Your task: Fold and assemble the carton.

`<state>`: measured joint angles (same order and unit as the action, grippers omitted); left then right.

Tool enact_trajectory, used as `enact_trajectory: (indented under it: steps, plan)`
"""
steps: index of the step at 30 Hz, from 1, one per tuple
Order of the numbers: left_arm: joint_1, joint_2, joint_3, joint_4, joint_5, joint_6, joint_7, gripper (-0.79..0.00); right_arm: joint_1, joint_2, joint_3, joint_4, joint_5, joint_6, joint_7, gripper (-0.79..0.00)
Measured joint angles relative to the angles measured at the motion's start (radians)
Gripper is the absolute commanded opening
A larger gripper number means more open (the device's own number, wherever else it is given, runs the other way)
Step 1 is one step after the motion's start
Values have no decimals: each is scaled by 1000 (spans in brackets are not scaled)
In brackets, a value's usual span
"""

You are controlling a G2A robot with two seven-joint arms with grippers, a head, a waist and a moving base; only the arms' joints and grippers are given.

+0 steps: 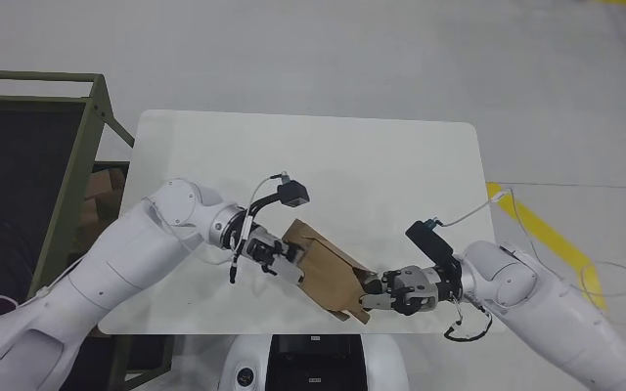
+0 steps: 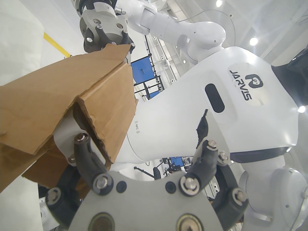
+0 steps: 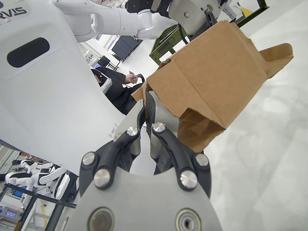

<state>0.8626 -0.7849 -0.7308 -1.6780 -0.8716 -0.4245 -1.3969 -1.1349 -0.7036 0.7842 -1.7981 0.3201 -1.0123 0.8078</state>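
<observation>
carton (image 1: 328, 276) between left gripper (image 1: 290, 262) and right gripper (image 1: 373, 287), over table (image 1: 391, 166)

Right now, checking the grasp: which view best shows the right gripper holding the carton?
The right wrist view: the right gripper pinches an edge of the carton up close. The top view shows it small at the carton's end. The left wrist view shows it farther off, on the far edge.

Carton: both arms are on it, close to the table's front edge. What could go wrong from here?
1. The right gripper pinches only a thin edge of the carton, which may slip or tear there.
2. The left gripper is open with one finger in the open end, so the carton could twist free.
3. The carton is close to the front edge of the table; if released, it may fall off.
</observation>
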Motion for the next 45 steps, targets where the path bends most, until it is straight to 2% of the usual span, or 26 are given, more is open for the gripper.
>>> enact_trajectory:
  steps: [8,17,18,21,22,23,45]
  plan:
    - [17,-22,-25,5,17,24,-24,-117,1,1,-2,-1,4,0,0,-785]
    - [29,-44,-51,29,26,52,-52,-179,-6,4,6,-7,5,0,0,-785]
    - [30,-45,-54,31,27,55,-55,-237,-7,5,7,-7,5,0,0,-785]
    - [34,-51,-63,36,31,66,-66,-326,-8,6,7,-7,1,0,0,-785]
    - [35,-53,-67,38,32,69,-69,-382,-8,7,7,-7,1,0,0,-785]
    - [37,-55,-69,39,33,72,-72,-394,-8,7,6,-7,1,0,0,-785]
    - [46,-79,-87,52,88,100,-100,-499,6,15,-15,-7,-2,0,0,-785]
